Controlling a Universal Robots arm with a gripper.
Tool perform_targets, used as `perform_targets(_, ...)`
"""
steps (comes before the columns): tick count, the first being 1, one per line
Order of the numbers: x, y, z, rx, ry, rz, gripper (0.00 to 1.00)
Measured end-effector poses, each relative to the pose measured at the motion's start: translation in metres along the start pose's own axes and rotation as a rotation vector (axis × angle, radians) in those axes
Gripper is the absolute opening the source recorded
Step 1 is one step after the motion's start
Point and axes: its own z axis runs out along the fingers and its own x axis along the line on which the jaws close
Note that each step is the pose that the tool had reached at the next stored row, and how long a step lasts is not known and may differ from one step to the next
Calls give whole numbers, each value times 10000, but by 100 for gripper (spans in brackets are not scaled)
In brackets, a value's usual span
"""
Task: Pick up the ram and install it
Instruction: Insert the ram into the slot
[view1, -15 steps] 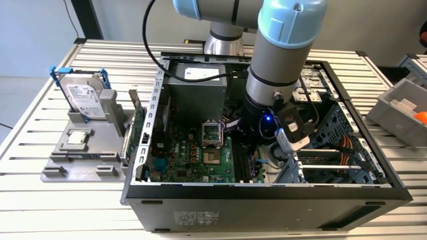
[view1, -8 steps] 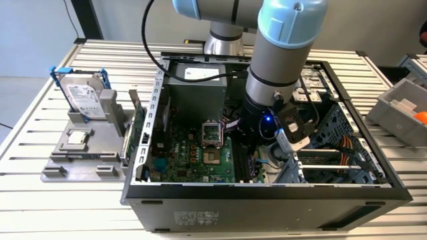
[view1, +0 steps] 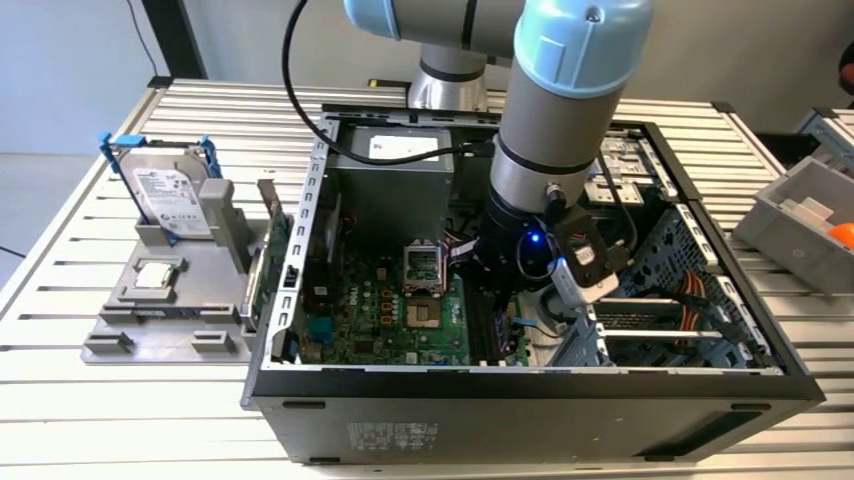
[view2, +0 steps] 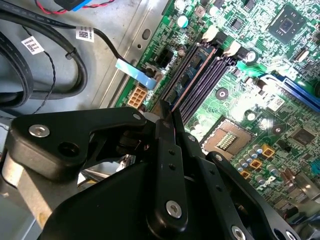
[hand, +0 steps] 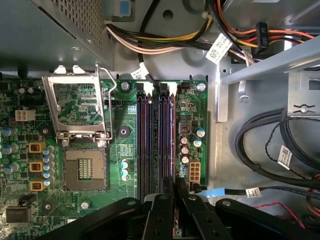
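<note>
I'm down inside the computer case (view1: 534, 385), my pincer (view2: 169, 116) clamped on the ram (view2: 192, 75), which sits edge-on in a memory slot (hand: 165, 145) near the motherboard's (hand: 120, 135) edge. Any tilt here could jam it against the slot walls.

Open computer case (view1: 534, 385), hard drive (view1: 174, 200) upright in grey holder (view1: 160, 320).

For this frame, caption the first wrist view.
Gripper poised over the motherboard's memory slots, beside the open CPU socket.
</note>
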Motion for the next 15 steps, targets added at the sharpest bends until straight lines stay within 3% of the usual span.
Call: perform_targets(15, 1, 1, 52, 28, 13, 0, 0)
